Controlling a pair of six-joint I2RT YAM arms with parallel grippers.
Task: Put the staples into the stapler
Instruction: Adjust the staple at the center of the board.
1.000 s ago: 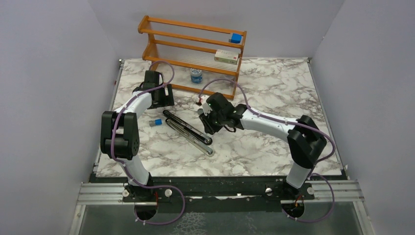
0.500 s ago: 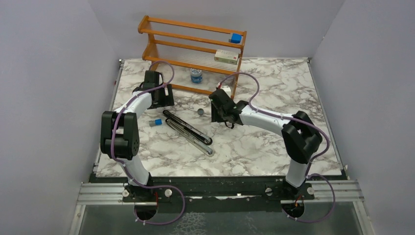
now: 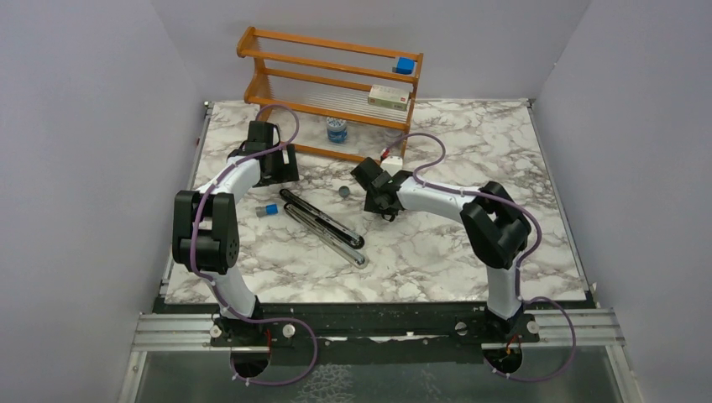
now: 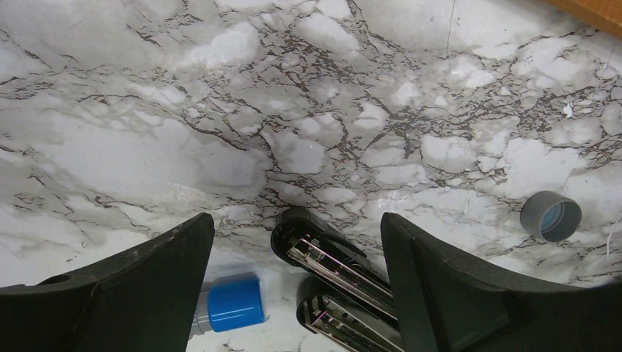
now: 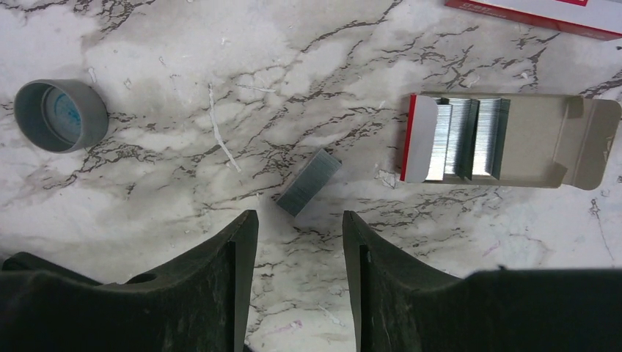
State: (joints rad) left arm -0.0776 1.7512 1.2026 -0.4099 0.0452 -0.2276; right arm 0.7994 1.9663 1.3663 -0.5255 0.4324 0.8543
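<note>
The stapler [image 3: 323, 225] lies opened flat on the marble table as two long black bars with silver channels. Its back ends show in the left wrist view [image 4: 323, 257], just below and between my left fingers. My left gripper [image 4: 295, 220] is open and empty, hovering over that end; in the top view it [image 3: 281, 172] is in front of the rack's left end. A short grey strip of staples [image 5: 309, 182] lies loose on the table just ahead of my right gripper [image 5: 299, 216], which is open and empty, low over the table. More staples sit in an open cardboard box [image 5: 506, 139].
A grey cap [image 5: 61, 115] lies left of the loose strip. A small blue-capped piece [image 4: 233, 303] lies beside the stapler's end. The wooden rack [image 3: 336, 84] stands at the back with a bottle, a box and a blue block. A red-and-white box edge [image 5: 543, 11] is far right.
My right arm has swung back from beside the stapler toward the rack and dropped low over the table, uncovering the grey cap. The left arm and the stapler have not moved.
</note>
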